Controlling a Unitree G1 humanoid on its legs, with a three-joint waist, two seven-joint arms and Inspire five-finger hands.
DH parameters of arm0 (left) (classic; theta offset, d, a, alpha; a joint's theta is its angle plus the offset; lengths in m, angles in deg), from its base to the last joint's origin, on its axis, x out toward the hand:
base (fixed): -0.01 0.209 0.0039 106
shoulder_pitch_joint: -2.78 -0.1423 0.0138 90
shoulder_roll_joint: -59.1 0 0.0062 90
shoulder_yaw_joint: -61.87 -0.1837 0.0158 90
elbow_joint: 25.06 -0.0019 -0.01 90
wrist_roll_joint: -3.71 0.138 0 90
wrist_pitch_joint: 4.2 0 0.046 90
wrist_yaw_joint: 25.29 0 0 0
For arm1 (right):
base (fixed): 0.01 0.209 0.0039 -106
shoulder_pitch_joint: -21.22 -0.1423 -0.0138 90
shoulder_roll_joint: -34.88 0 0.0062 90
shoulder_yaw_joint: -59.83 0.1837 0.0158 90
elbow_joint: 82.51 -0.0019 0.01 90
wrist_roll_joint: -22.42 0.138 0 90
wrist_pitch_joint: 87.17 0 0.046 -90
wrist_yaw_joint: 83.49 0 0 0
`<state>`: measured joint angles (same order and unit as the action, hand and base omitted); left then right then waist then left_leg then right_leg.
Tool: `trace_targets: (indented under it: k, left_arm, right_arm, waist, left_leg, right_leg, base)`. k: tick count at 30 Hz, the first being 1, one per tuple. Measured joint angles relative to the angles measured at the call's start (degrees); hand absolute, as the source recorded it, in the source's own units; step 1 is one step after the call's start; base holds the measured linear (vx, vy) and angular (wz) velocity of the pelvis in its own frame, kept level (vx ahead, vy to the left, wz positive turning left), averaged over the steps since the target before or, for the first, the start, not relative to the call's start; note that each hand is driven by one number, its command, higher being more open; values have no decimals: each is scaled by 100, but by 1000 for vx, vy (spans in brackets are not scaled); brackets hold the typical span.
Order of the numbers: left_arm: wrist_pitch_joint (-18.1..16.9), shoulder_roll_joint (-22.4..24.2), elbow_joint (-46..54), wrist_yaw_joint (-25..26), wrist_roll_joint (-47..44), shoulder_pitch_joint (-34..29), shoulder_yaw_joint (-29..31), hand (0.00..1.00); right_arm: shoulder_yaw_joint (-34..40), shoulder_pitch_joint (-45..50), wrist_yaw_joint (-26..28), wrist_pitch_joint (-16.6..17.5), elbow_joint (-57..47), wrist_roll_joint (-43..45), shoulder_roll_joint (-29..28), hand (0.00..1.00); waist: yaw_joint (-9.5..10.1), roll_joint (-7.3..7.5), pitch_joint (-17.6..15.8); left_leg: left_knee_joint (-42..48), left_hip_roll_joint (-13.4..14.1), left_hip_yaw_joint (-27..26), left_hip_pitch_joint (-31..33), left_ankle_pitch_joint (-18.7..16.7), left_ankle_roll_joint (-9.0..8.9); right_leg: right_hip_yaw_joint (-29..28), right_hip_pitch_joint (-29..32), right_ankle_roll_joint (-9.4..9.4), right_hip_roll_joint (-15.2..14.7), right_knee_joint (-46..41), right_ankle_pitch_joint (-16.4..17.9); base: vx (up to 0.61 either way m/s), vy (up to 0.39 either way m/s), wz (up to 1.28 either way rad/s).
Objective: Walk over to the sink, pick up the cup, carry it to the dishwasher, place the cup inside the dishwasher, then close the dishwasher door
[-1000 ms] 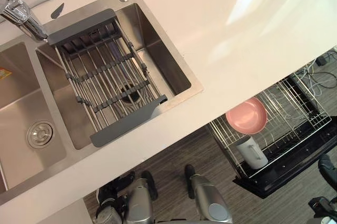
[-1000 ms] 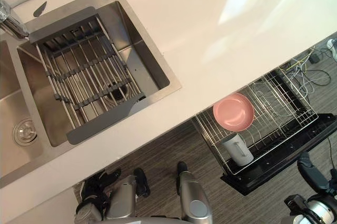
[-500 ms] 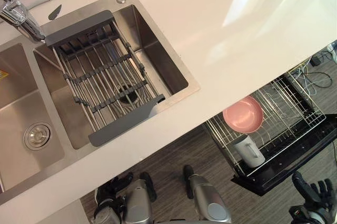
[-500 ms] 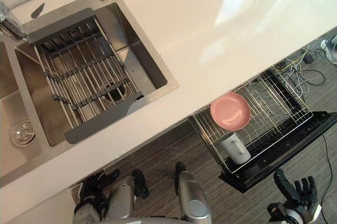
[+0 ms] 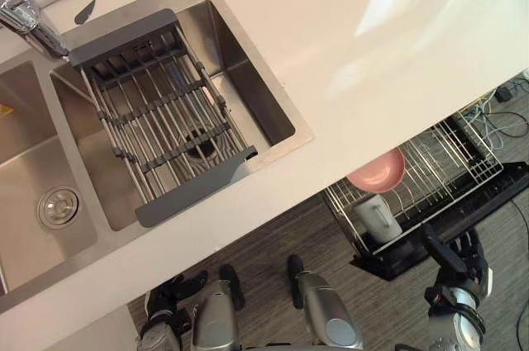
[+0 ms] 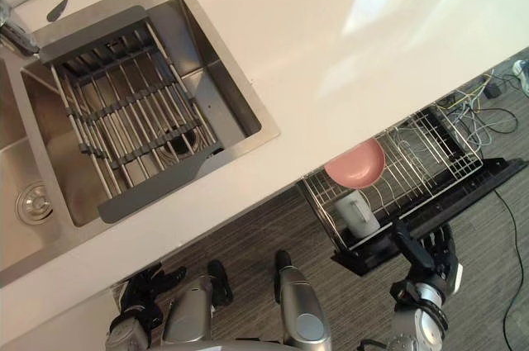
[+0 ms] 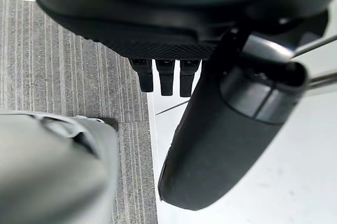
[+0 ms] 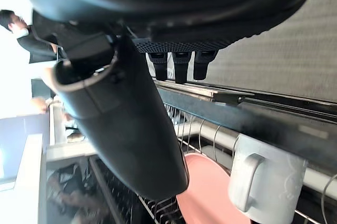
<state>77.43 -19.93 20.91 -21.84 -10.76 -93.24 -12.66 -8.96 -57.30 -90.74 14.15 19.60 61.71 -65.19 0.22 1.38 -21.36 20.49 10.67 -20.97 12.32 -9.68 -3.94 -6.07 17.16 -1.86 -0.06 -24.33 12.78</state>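
White cup (image 5: 376, 217) sits racked just beyond my right hand (image 5: 453, 272), fingers spread, empty, beside the dishwasher door (image 5: 488, 200).

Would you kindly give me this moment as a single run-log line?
cup: in rack beside pink bowl | right hand: open, at dishwasher door edge | left hand: open, idle | door: not yet closed

One cup (image 5: 376, 217). One pink bowl (image 5: 378, 173). One wire rack (image 5: 463, 153), holding both. One dishwasher door (image 5: 488, 202). Two sink basins: a left basin (image 5: 25, 161) and a right basin (image 5: 256, 95). Two drains (image 5: 58, 206), one per basin. One grey drainer (image 5: 157, 111) across the right basin. One tap (image 5: 29, 21). One surface (image 5: 372, 29). Two robot hands: a left robot hand (image 5: 165, 301) and a right robot hand (image 5: 455, 260).
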Motion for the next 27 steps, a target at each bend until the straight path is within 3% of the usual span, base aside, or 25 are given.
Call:
trace_targets:
  k: [4, 11, 21, 27]
  left_arm:
    - [-28, -101, 123, 1, 42, 221, -112, 90]
    - [-99, -108, 131, -3, 262, 577, -274, 90]
    - [-177, -119, 114, -27, 503, 717, -277, 90]
    - [-193, -164, 99, -112, 503, 698, -351, 90]
  right_arm:
    - [-384, -687, 0, 34, -42, 8, 35, 90]
    - [-929, -1585, 4, 147, -264, -8, 295, 90]
    - [-1048, -1579, 21, 215, -119, -22, 433, 90]
    - [-1045, -1433, 130, 241, 226, -467, 661, 90]
  waist:
    - [69, -10, -106]
    - [168, -170, -217]
    - [46, -232, -250]
    - [3, -230, -235]
  left_leg:
    - [-230, -70, 189, 118, 261, -12]
    - [-480, -191, 630, 307, 574, -7]
    - [-728, -339, 987, 313, 828, -27]
    - [-777, -372, 1131, 277, 860, -27]
  right_leg:
    - [188, 84, 51, -41, 84, -101]
    - [593, 157, 70, -132, 76, -112]
    - [949, 87, 84, -238, 124, -114]
    - [1092, -77, 111, -258, 273, -130]
  base:
    - [-99, -52, 27]
    - [-30, -57, 30]
    - [-47, -26, 19]
    - [8, 0, 13]
